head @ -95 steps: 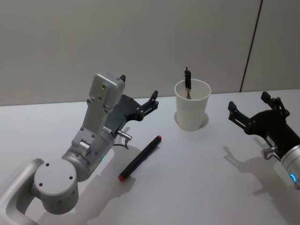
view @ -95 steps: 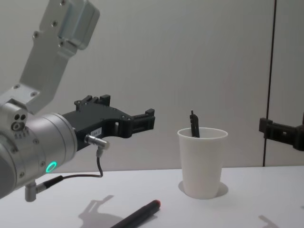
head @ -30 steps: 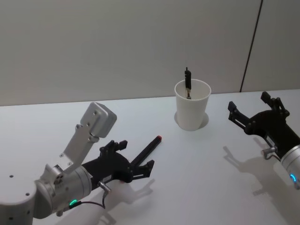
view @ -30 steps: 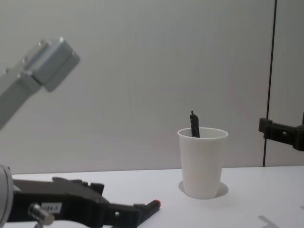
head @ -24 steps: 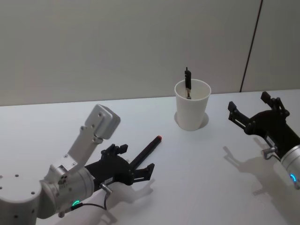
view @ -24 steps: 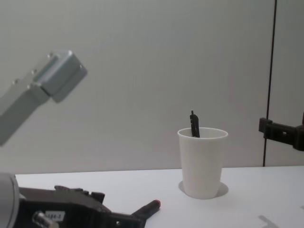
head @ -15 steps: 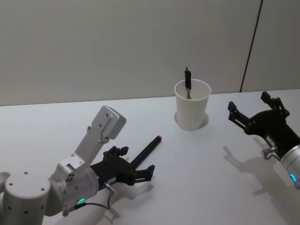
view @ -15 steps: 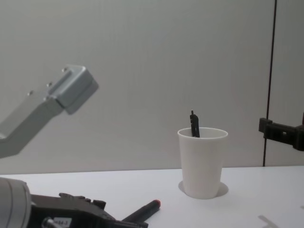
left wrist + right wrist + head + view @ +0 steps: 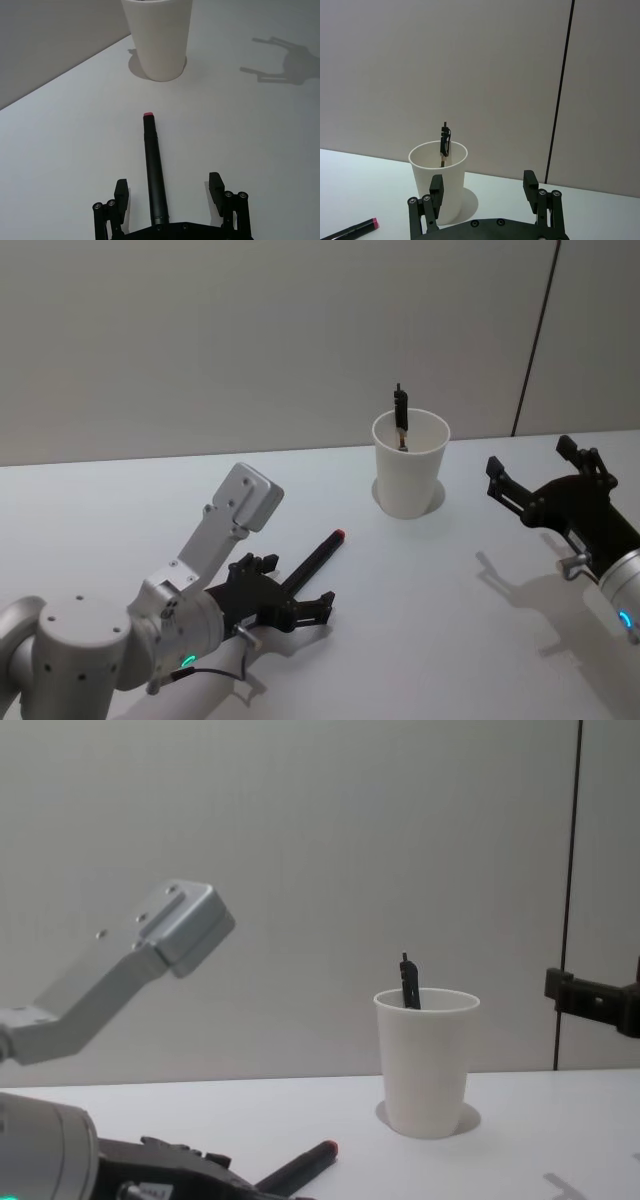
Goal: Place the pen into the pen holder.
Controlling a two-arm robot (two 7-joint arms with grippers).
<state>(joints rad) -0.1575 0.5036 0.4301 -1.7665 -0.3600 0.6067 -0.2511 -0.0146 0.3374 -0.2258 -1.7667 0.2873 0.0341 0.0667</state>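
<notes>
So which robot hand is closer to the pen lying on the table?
Left. The left gripper is down at the pen, open jaws either side of its back end. The right gripper hovers far off, right of the cup.

The pen (image 9: pixel 318 556), slim and black with a red end, lies flat on the white desk (image 9: pixel 430 610), its red end pointing toward the pen holder (image 9: pixel 409 480) but well apart from it. The pen holder, a white paper cup, stands upright farther back, with a dark pen (image 9: pixel 400 412) leaning inside and rising above its rim.
</notes>
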